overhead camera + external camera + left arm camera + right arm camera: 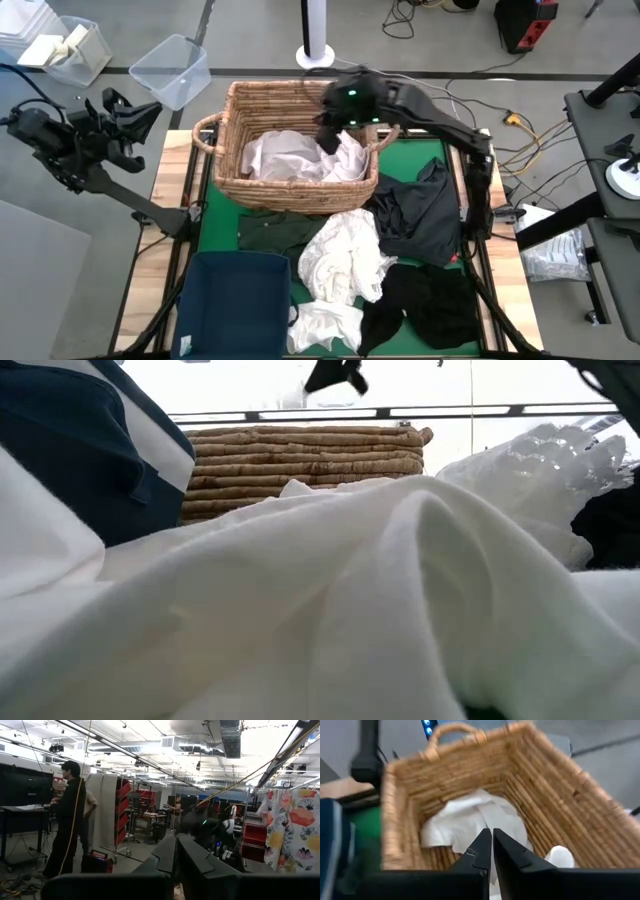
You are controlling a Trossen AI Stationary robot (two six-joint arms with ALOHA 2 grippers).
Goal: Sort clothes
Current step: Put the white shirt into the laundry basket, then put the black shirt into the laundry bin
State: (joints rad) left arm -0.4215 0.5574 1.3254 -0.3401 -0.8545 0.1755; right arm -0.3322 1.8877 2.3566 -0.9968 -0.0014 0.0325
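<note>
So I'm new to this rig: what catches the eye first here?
The wicker basket at the table's far edge, with white clothes inside and the right gripper over them, jaws shut. In front lies a heap of white garments and dark garments, beside the navy bin.

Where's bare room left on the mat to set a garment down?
Little. Green mat shows bare between the wicker basket and the navy bin, and beside the basket's right end. The navy bin looks empty. Right of it, white clothes and dark clothes crowd the mat.
</note>
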